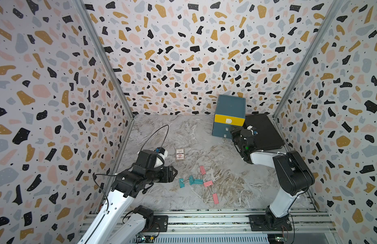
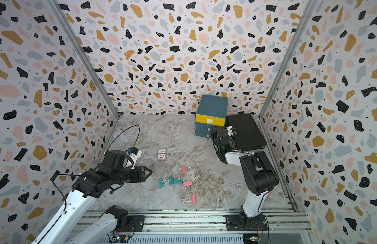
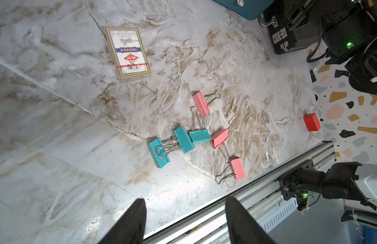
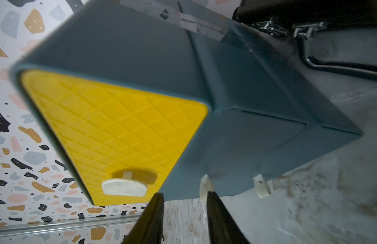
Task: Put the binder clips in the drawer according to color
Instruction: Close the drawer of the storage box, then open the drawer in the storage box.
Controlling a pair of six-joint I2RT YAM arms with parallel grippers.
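Note:
Three teal binder clips and three pink ones lie in a loose cluster on the marble table, wire handles tangled. My left gripper hovers just left of the teal clips, open and holding nothing. The drawer cabinet stands at the back right, and all three drawers look pushed in. Its top front is yellow. My right gripper is open at the lower teal fronts, one fingertip beside a white tab handle; nothing sits between the fingers.
A printed card box lies behind the clips. A flat black case rests against the cabinet's right side. A red block sits near the right wall. An aluminium rail runs along the table's front edge.

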